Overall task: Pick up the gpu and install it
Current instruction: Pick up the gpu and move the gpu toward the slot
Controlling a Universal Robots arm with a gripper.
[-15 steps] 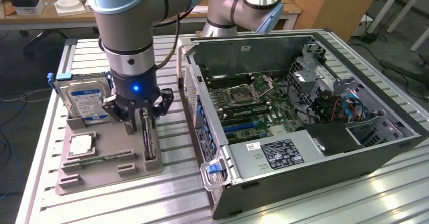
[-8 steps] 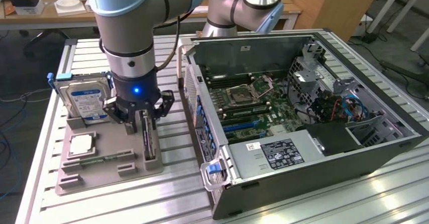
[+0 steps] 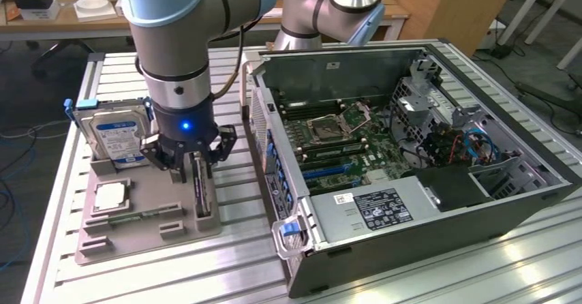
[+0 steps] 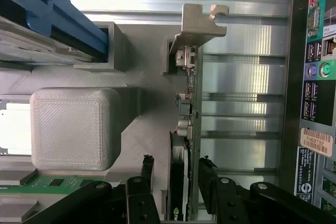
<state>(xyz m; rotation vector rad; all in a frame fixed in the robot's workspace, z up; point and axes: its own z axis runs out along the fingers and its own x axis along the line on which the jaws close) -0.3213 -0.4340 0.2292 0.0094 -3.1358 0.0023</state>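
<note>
Jaws stand part open, gripping nothing, astride the graphics card (image 4: 190, 124), which stands on edge in the grey tray (image 3: 127, 232) directly between them, its long axis running along the gap.

1 gpu (image 3: 204, 198), 1 hdd (image 3: 118, 137), 1 ram stick (image 3: 138, 217), 1 cpu (image 3: 111, 196), 1 tray (image 3: 136, 242), 1 pc case (image 3: 409, 249).
</note>
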